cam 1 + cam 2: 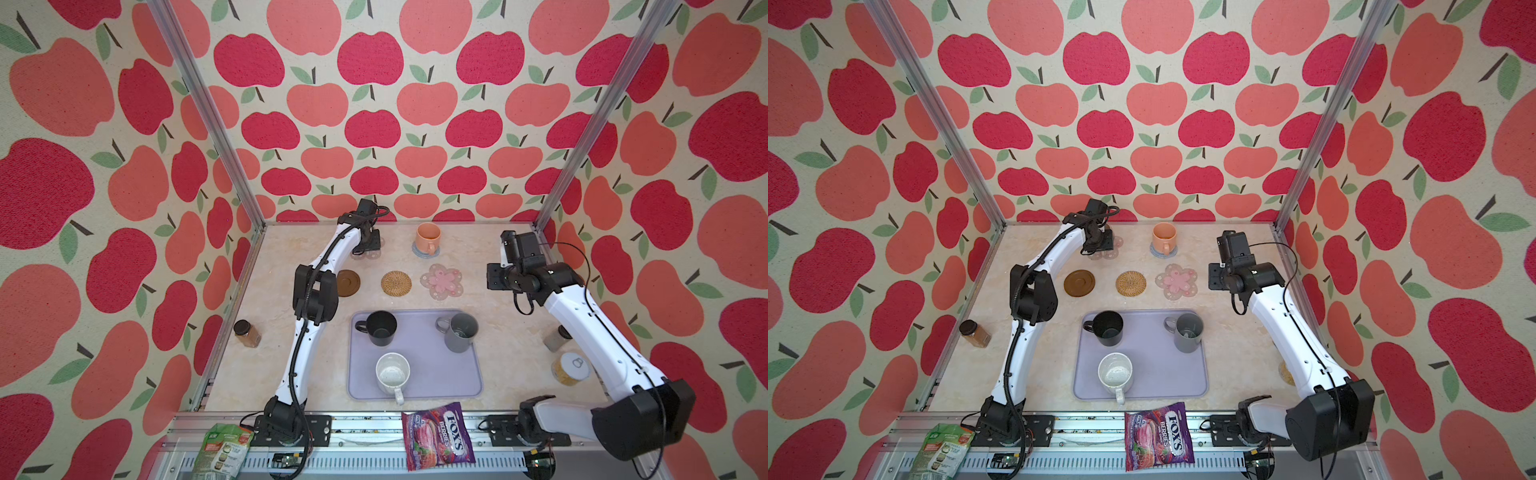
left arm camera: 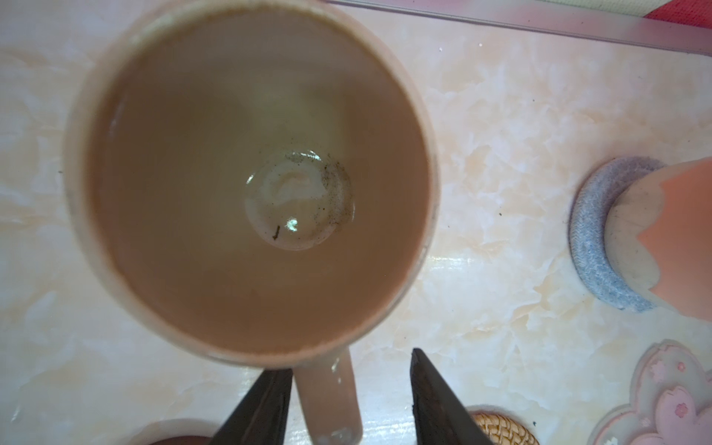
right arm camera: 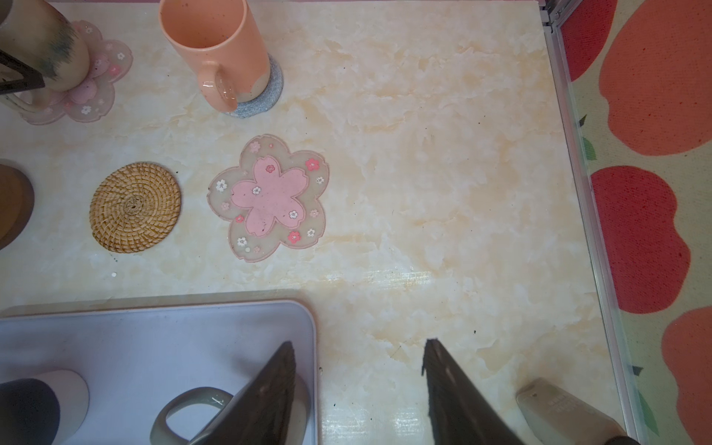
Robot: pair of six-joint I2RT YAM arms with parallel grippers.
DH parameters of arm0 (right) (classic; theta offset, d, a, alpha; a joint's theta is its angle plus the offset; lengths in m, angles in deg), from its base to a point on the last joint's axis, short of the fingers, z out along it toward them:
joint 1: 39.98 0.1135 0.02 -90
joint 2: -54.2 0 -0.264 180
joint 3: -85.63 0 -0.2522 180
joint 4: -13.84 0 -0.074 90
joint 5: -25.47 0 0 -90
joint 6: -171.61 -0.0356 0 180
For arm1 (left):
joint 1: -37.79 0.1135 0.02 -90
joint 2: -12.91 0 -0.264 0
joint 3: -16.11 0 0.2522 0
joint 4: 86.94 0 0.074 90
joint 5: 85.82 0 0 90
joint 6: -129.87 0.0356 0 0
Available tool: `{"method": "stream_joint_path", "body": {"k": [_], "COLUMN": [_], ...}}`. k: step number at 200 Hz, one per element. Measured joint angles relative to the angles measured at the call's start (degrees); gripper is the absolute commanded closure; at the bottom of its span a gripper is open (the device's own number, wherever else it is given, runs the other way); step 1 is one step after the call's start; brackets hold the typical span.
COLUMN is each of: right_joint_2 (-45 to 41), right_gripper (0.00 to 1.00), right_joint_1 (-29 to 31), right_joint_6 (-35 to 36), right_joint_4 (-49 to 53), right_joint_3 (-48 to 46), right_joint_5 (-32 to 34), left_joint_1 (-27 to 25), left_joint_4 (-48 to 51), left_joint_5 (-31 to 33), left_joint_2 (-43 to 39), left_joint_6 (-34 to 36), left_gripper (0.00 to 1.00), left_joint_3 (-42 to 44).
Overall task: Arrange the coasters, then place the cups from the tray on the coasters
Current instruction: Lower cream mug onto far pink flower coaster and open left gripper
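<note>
Five coasters, five cups — three on tray (two off)

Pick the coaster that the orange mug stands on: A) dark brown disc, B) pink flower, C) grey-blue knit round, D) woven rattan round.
C: the orange mug stands on the grey-blue knit coaster, whose edge shows round its base in the right wrist view.

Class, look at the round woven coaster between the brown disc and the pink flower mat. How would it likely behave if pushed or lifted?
The woven coaster lies flat and thin, so it probably won't tip or roll. Its tight coiled weave suggests it stays stiff, not floppy. The table looks glossy, so a push would likely slide it.
</note>
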Motion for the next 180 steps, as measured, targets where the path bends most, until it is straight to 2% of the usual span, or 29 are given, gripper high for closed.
{"method": "stream_joint_path", "body": {"k": [40,81,180], "right_joint_2": [-0.59,-2.51,-7.37], "right_gripper": [0.43,0.43,0.43], "right_joint_1": [0.00,0.00,0.00], "right_joint_6": [-0.44,-1.07,-3.98], "right_joint_4": [0.00,0.28,1.79], "right_joint_3": [-0.28,-1.38,-3.98], "right_joint_5": [-0.42,-0.70,-3.04], "left_joint_1": [0.00,-0.07,-0.76], "left_joint_4": [1.25,1.73,-2.84], "left_joint_5": [0.44,2.32,4.79], "left_joint_2": [-1.66,-7.74,-36.20], "left_joint_6": [0.02,0.02,0.02], "left_gripper": [0.44,0.44,0.45], "left_joint_3": [0.13,4.76,35.39]}}
